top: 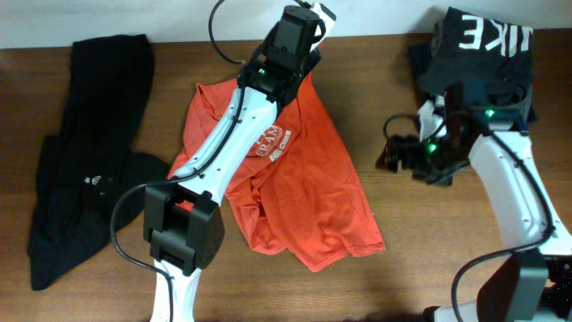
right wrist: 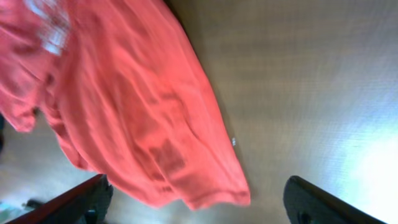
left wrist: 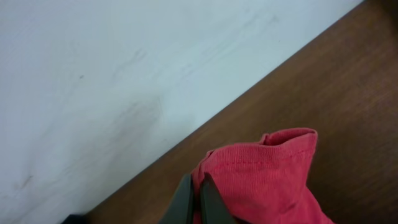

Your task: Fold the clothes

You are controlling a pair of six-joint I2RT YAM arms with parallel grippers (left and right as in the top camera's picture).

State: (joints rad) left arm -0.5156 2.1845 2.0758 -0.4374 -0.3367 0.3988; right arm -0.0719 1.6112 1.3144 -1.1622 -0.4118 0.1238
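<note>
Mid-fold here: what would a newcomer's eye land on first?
The crumpled red-orange cotton T-shirt with white lettering fills the middle of the table. The left pincer is shut on its bunched edge at the far side by the white wall, while the right pincer hangs open just right of it. A long black garment lies at the left, a dark folded stack with white letters far right.

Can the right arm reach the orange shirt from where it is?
Probably yes. The right gripper is open beside the T-shirt, with only bare table between them and nothing blocking the way.
</note>
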